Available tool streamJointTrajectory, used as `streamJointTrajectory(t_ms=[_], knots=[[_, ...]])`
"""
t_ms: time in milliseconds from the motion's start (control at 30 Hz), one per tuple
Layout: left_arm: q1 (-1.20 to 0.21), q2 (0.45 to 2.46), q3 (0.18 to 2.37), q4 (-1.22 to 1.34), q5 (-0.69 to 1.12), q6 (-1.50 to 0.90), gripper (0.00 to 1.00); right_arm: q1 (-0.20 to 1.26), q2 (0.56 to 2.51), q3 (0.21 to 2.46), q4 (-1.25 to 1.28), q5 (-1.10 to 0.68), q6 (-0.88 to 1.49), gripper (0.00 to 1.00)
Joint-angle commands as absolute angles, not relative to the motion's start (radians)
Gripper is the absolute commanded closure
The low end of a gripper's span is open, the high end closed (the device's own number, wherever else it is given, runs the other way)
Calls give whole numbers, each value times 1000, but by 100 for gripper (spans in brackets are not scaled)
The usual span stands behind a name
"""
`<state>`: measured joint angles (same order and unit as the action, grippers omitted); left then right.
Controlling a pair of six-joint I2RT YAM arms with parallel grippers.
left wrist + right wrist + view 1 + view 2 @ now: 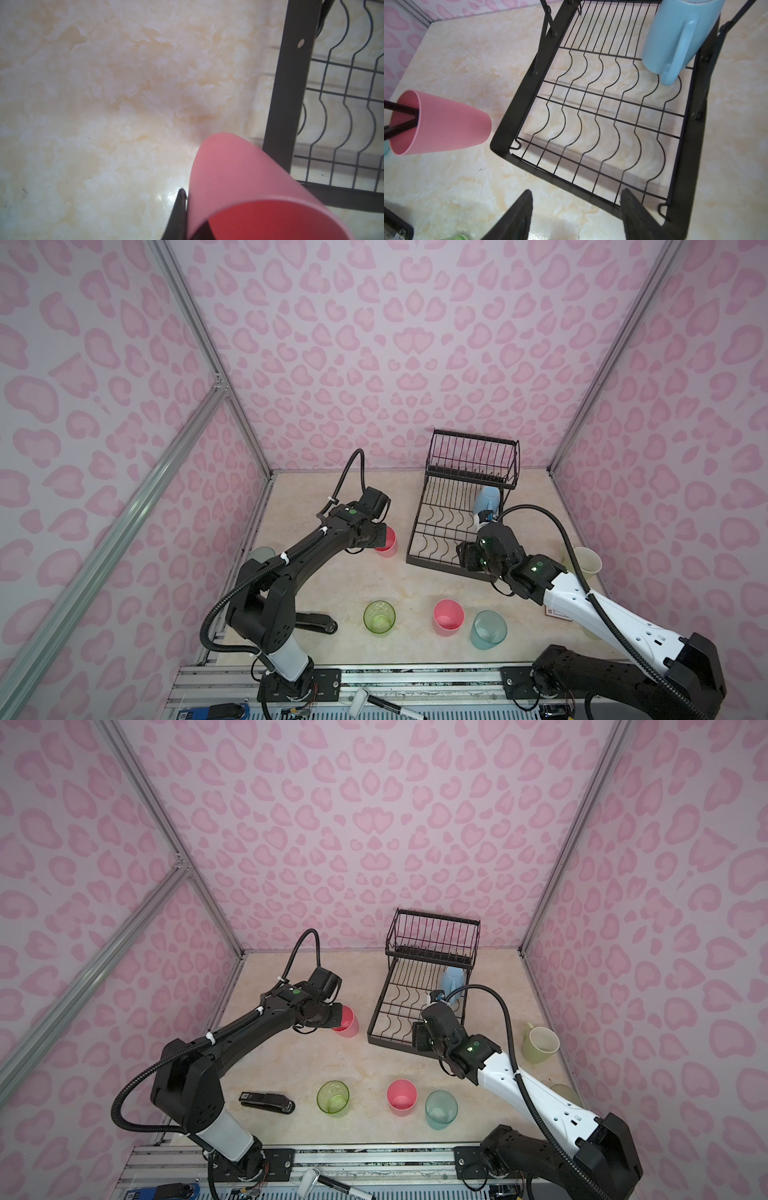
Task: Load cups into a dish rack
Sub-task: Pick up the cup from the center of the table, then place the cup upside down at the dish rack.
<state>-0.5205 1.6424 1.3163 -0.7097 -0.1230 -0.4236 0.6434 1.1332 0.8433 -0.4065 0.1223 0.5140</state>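
left gripper (377, 536) is clamped on the opaque pink tumbler (389, 546) rim, so I'd lift slow over the black wire rack (523, 108) frame

The worktop (104, 104) is showing a glossy marble-look face, glinting beside the left jaws. The pink cup (239, 176) in those jaws is looking like smooth matt plastic. Ahead of the right jaws, the rack (517, 116) is showing black-coated metal wire.
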Motion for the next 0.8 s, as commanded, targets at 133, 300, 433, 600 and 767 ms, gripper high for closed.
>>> streamJointTrajectory(t_ms=[133, 300, 433, 600, 767], knots=[[-469, 1510, 1298, -655, 71, -518, 97, 644, 1168, 856, -313, 28, 538, 32], [-441, 1441, 1245, -537, 217, -604, 97, 644, 1222, 907, -285, -35, 593, 31], [-422, 1402, 1182, -415, 320, -675, 97, 640, 1255, 953, -258, -96, 667, 29], [-400, 1379, 1106, -257, 440, -766, 97, 610, 1275, 981, -177, -206, 816, 27], [-379, 1388, 1064, -100, 548, -830, 97, 578, 1265, 973, -71, -246, 1052, 27]])
